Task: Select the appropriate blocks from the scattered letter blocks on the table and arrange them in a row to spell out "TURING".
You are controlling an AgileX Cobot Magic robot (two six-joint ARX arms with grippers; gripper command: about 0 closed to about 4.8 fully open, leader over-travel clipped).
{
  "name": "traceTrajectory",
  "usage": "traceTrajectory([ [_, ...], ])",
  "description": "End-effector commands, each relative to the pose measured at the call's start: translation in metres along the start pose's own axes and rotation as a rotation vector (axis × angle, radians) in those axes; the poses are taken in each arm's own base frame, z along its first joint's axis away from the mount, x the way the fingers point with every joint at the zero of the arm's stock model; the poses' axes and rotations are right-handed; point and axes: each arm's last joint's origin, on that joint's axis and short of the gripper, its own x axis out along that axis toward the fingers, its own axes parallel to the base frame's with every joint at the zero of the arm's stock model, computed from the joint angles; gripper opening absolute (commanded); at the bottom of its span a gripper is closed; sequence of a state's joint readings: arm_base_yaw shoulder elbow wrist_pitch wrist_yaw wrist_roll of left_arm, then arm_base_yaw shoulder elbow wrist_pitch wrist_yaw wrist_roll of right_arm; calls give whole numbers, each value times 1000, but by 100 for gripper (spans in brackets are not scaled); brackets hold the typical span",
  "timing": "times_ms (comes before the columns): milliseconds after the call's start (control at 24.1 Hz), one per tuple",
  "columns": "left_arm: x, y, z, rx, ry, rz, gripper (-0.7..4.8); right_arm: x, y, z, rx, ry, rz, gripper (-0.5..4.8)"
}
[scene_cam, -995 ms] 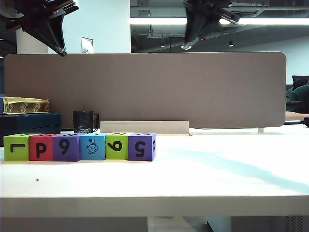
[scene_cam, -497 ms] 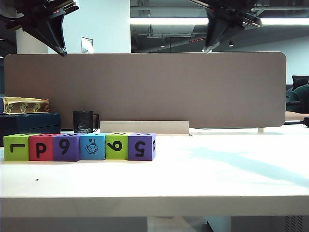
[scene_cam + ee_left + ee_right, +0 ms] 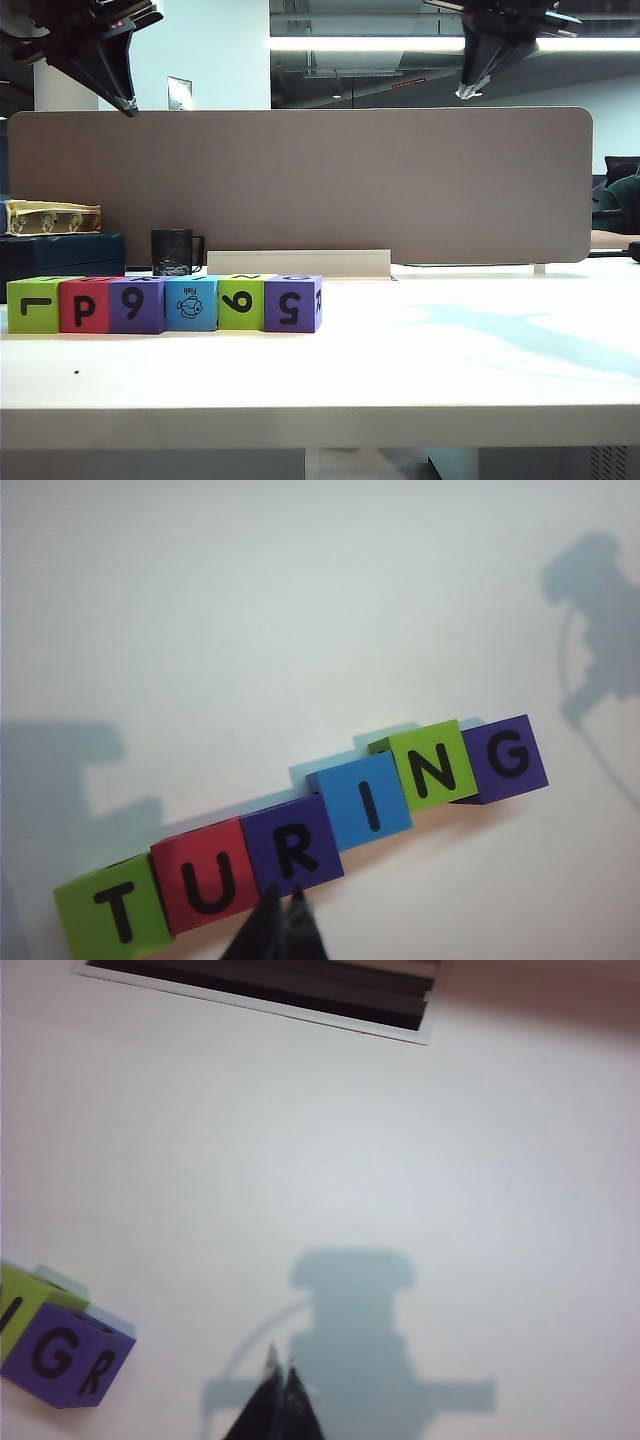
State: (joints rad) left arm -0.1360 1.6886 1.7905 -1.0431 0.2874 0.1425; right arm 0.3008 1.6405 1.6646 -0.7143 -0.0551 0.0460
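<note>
Six letter blocks [image 3: 165,304] sit touching in one row on the white table [image 3: 420,360], toward its left part in the exterior view. From the left wrist camera the top faces read T, U, R, I, N, G: green [image 3: 112,912], red [image 3: 205,886], purple [image 3: 293,845], blue [image 3: 361,802], green [image 3: 432,764], purple [image 3: 504,757].

Left gripper [image 3: 127,103]: high above the row's left end, well clear of it, fingers pressed together, nothing between them. Its tips [image 3: 281,920] hang over the near edge of the R block.

Right gripper [image 3: 468,90]: high up, well to the right of the row, fingers pressed together [image 3: 278,1390], empty. Bare table lies below it; the G block [image 3: 66,1354] is off to its side

A black mug [image 3: 173,252] stands behind the row, in front of the grey-brown panel [image 3: 400,180]
</note>
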Motion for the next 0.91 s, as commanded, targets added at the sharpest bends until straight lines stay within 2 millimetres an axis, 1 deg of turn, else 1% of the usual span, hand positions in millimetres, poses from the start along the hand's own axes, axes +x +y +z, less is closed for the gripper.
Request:
traceTrajectory([
  [41,-3,-1,1,12,-15,-3,-6,-2,-2,4,-2,-39,-25,-1],
  [332,-3,-1,1,12,-15,-3,-5,-6,-2,10,-26,-106,-37,-1],
  [415,-3,-1,1,12,-15,-3,-5,-8,-2,9,-40,-157,-36,-1],
  [456,-3,-1,1,12,-15,-3,-5,-9,-2,6,-43,-196,-37,-1],
  [580,-3,-1,1,12,-15,-3,-5,-8,-7,-3,-39,-238,-45,-1],
  [746,-3,-1,1,12,-15,-3,-6,-10,-16,-17,-32,-227,-74,-1],
  [912,-3,-1,2,12,-16,-3,-6,-17,-26,-29,-13,-228,-116,-1],
])
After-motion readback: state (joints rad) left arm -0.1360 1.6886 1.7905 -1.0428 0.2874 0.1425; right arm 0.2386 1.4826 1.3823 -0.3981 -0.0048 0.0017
